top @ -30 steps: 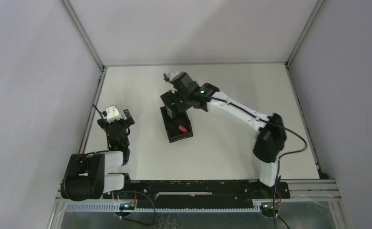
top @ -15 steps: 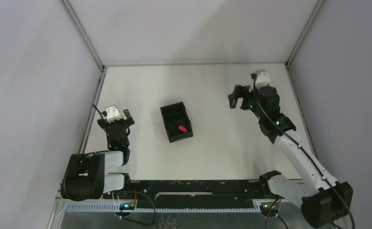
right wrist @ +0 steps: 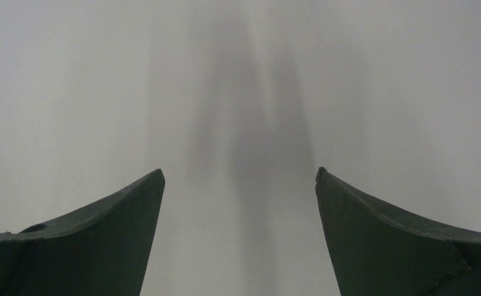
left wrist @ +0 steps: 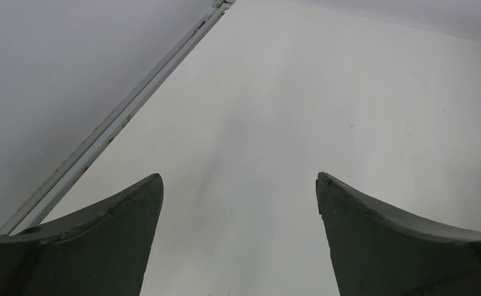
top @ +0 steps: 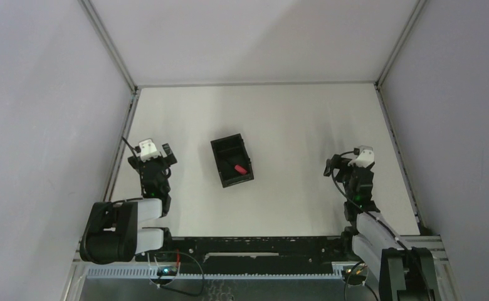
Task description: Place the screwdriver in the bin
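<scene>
One screwdriver [top: 239,168] lies inside the bin [top: 229,149].

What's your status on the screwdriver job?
Left gripper open, empty. Right gripper open, empty, clear of bin. Screwdriver lying inside bin. Nothing in the way.

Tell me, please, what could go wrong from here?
1. Of the screwdriver only the red handle shows, in the near compartment of the bin. The dark shaft is lost against the black plastic, so it might lean on a wall rather than lie flat.
2. The bin stands loose on the table, so a later sweep by either arm could shove it.
The left hand and right hand are open and empty, so nothing can drop.
</scene>
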Robot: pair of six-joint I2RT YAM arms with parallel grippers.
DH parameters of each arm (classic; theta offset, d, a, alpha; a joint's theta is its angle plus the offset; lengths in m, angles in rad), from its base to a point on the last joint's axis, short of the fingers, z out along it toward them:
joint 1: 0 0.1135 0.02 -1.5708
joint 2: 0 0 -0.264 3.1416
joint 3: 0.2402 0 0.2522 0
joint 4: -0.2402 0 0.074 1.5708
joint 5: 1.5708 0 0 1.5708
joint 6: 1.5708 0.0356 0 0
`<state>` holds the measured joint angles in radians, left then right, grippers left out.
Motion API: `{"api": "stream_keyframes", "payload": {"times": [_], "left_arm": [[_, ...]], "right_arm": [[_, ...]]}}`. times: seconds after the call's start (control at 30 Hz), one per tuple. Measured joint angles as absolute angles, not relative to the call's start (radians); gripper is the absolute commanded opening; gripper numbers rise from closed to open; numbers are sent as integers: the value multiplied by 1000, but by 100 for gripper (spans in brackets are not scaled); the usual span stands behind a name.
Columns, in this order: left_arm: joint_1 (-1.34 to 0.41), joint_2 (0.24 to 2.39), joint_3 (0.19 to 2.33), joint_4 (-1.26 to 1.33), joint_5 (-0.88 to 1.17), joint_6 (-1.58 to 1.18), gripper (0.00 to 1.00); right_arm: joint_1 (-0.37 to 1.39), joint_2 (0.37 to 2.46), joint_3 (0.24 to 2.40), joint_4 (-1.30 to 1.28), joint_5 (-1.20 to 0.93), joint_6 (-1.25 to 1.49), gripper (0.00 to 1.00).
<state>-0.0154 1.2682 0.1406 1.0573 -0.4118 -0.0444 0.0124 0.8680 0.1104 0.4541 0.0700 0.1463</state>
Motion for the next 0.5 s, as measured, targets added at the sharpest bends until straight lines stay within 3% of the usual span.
{"api": "stream_keyframes", "payload": {"times": [0.5], "left_arm": [[-15,1268,141,1057,-412,-44,98]], "right_arm": [[-33,1147,93,902,-2,81,100]]}}
